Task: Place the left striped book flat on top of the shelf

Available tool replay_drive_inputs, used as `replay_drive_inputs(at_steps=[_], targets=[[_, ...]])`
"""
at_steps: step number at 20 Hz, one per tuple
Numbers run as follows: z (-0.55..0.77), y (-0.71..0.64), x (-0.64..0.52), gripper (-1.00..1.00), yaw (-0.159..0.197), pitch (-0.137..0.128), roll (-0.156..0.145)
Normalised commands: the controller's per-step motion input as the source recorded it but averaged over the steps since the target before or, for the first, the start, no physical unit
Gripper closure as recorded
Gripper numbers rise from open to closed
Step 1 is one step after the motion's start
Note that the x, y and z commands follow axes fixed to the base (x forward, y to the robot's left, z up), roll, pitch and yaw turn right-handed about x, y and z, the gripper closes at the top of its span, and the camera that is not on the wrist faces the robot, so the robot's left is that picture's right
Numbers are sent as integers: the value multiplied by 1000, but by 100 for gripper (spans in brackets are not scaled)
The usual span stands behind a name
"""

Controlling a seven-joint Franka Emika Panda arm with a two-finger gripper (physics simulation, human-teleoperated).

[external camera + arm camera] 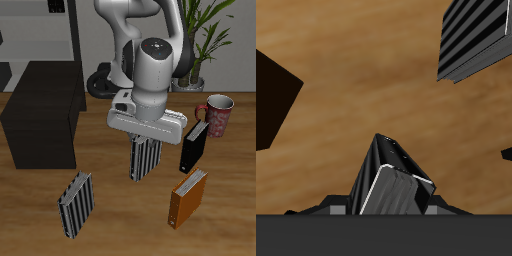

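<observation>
My gripper (148,138) is shut on the top edge of the left striped book (147,160), which hangs upright under it over the middle of the table. In the wrist view this book (391,180) fills the space between the jaws of the gripper (388,208). I cannot tell whether its lower edge touches the table. The shelf (45,115), a low matte black cabinet with a flat top, stands apart from the gripper toward the table's left side in the exterior view. The other striped book (75,205) stands near the front edge and also shows in the wrist view (474,40).
A black book (193,147) and an orange book (187,197) stand close beside the held book. A pink mug (217,115) stands behind them. A tall grey rack (45,30) is behind the shelf. A potted plant (200,50) is at the back.
</observation>
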Motion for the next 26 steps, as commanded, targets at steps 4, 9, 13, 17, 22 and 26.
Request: replay_drive_inputs(at_steps=[4,9,13,17,22,26], targets=[[503,-375,-352,100,63,-74,-33],[256,-233,-275,100,48,-45,-7],[230,-256,-458,100,31,-39,-5],[169,-202,-462,100,26,-43,11],[198,-131,-419,100,44,-23,21],[343,-108,-417,100,54,-45,2]])
